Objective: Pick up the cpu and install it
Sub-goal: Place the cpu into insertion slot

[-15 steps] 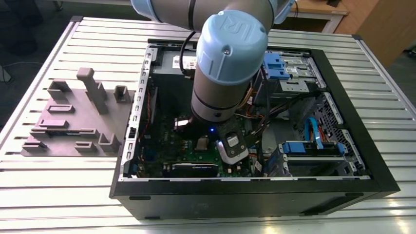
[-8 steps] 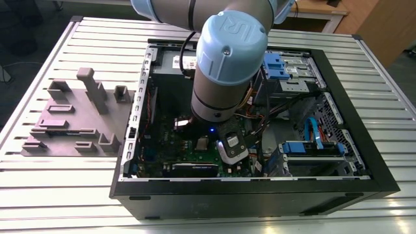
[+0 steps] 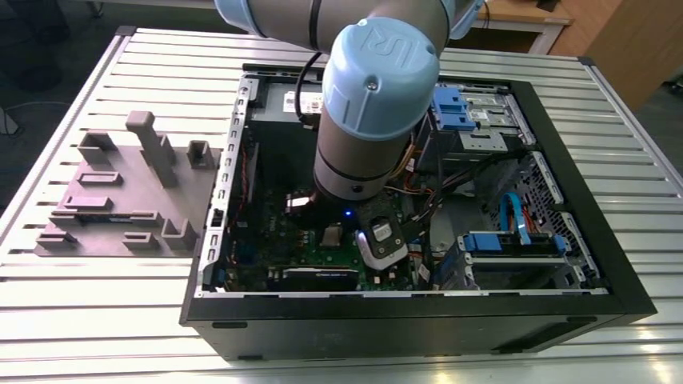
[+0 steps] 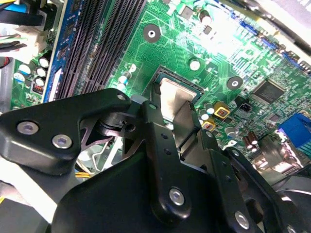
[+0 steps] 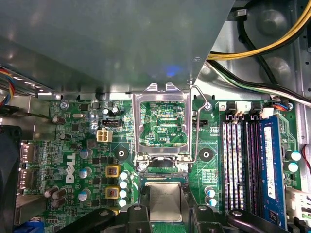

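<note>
The cpu [image 5: 165,200] is a flat square chip with a silver metal top. It sits level over the motherboard's socket [image 5: 163,177], inside the open computer case [image 3: 427,302]. My gripper [image 5: 165,216] reaches down into the case and is shut on the cpu, one black finger [image 5: 135,214] on each side of it. In the second wrist view the cpu [image 4: 174,92] shows between the fingers [image 4: 155,121] of the gripper [image 4: 171,122]. The socket's metal load plate [image 5: 163,96] stands flipped open, with its wire lever [image 5: 196,121] raised.
A grey metal box [image 5: 97,39] hangs over the board close to the socket. Memory slots [image 5: 245,165] and a blue module [image 5: 272,165] flank it, with cables [image 5: 262,48] beyond. A grey fixture with upright blocks [image 3: 128,192] lies on the slatted table at the exterior view's left.
</note>
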Tool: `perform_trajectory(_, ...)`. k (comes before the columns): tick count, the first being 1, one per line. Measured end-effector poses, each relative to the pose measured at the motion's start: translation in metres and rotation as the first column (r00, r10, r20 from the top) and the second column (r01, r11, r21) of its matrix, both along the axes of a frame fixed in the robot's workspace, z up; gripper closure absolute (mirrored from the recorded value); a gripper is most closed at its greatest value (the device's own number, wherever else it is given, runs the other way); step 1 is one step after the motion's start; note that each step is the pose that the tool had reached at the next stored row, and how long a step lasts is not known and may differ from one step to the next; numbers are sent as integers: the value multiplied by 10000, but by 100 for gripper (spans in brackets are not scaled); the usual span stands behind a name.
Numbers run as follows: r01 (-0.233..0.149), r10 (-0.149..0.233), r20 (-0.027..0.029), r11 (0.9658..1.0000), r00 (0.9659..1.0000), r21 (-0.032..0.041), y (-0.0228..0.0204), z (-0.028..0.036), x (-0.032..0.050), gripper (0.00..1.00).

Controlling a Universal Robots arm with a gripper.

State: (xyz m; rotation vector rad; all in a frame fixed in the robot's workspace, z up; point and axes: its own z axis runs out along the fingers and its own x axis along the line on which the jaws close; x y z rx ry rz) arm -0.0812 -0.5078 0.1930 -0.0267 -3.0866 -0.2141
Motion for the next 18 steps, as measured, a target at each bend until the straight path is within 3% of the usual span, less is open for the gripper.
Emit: perform_trajectory(18, -10, 10, -1, 10000, 10000, -3, 3, -9, 0, 64)
